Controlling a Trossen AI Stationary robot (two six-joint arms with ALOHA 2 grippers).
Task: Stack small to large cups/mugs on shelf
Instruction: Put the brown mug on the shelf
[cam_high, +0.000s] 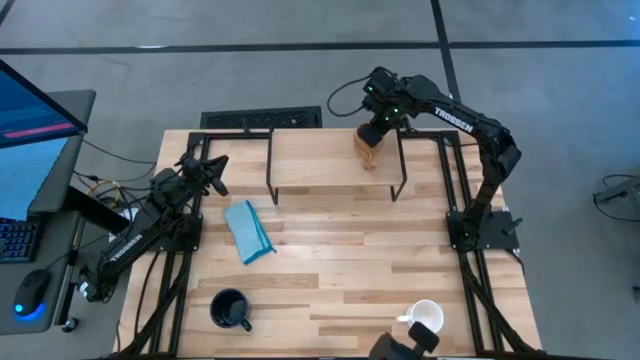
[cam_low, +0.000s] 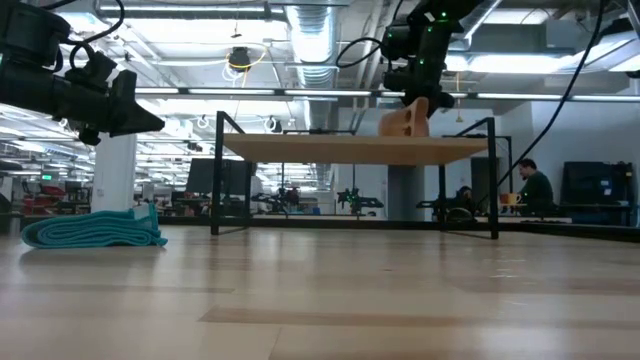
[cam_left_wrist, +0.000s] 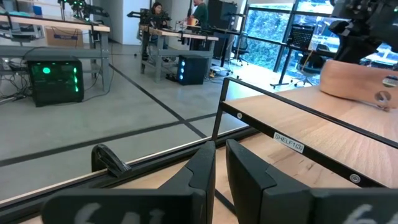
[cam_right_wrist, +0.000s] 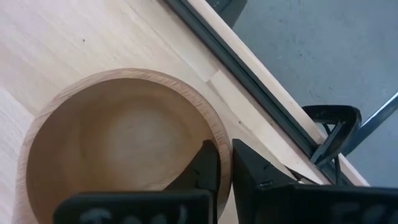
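Right gripper (cam_high: 372, 140): positioned over the right part of the shelf top, pointing down. Its fingers (cam_right_wrist: 208, 168) are nearly together and pinch the rim of the wooden cup, one finger inside the bowl and one outside.
Wooden cup (cam_high: 367, 148): tan, shallow, located on the shelf top near its right end. In the low view it (cam_low: 404, 120) appears at plank level directly beneath the right gripper (cam_low: 420, 98); whether its base touches the plank cannot be told. The right wrist view looks straight into its open bowl (cam_right_wrist: 118, 143).
Left gripper (cam_high: 213, 172): held above the surface off the left end of the shelf, pointing toward it. Its fingers (cam_left_wrist: 202, 168) are close together with only a narrow slit between them, and nothing is held.
Shelf (cam_high: 320, 160): light wooden plank on thin black legs, standing at the far side of the surface, between the two arms.
Black mug (cam_high: 229, 309): upright on the surface near its front edge, left of centre, well apart from the shelf.
White mug (cam_high: 424, 318): on the surface near the front right edge, well apart from the shelf.
Blue cloth (cam_high: 248, 231): folded, lying on the surface in front of the left end of the shelf.
Surface (cam_high: 340, 260): wooden planks, carrying the shelf, both mugs and the cloth.
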